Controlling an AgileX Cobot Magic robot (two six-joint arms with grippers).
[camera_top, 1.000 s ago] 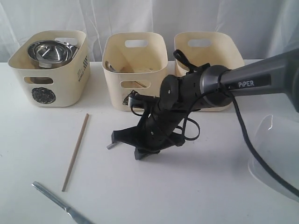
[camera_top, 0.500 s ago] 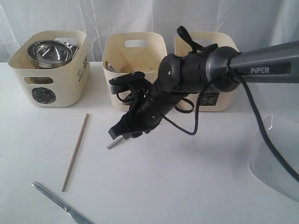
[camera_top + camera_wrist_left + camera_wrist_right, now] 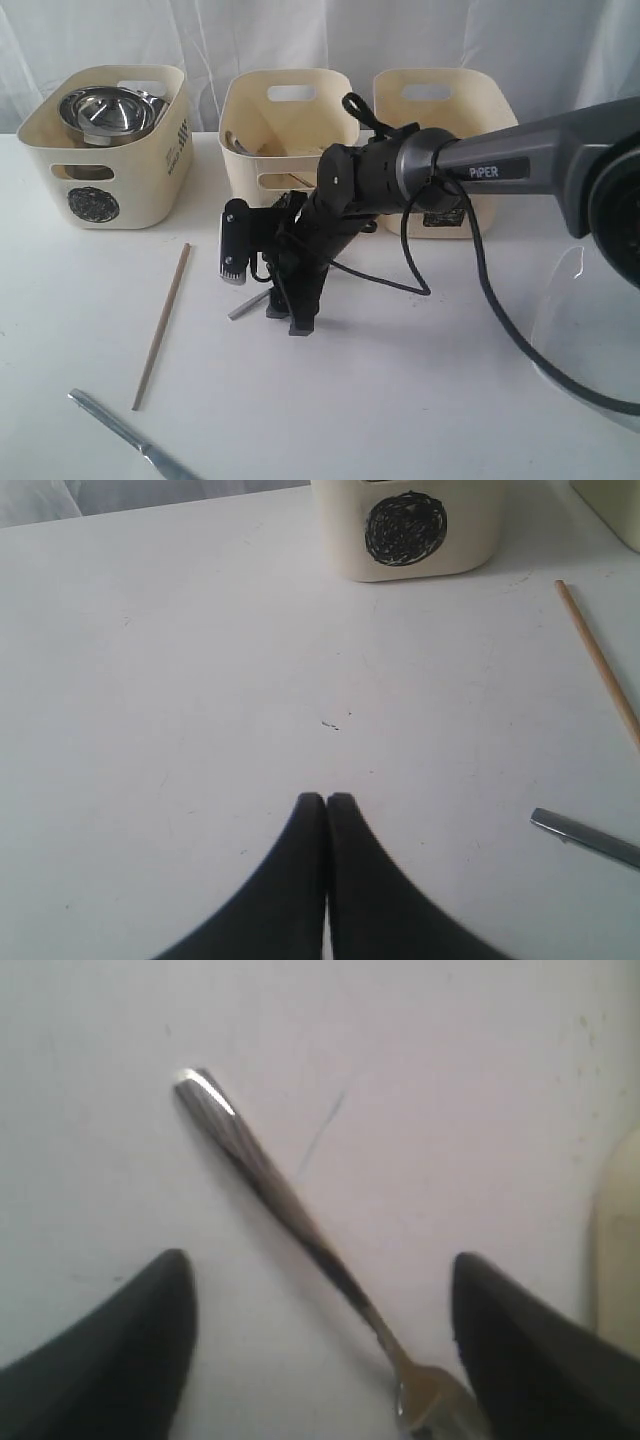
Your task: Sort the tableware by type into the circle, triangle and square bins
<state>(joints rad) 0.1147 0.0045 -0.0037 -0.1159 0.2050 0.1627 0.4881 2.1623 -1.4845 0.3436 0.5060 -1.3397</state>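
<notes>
Exterior view, right arm [image 3: 400, 170] blocks middle bin [image 3: 245, 140], chopstick [image 3: 162, 325] and perhaps knife [image 3: 125, 432] nearby.

A: What are you counting on the table [image 3: 420, 380]?
B: I'm counting a circle tub [image 3: 140, 195], a middle tub [image 3: 242, 160], a right tub [image 3: 460, 115], making three; one chopstick [image 3: 162, 325], one fork [image 3: 280, 1195], one knife [image 3: 120, 430] are lying loose (steel pieces [image 3: 100, 110] are nesting in the first, uncountable).

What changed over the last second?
The right gripper lifted, turned and came back down with its jaws opened wide astride the fork, which lies ungripped on the table about where it was. The chopstick, knife and bins have not moved.
</notes>
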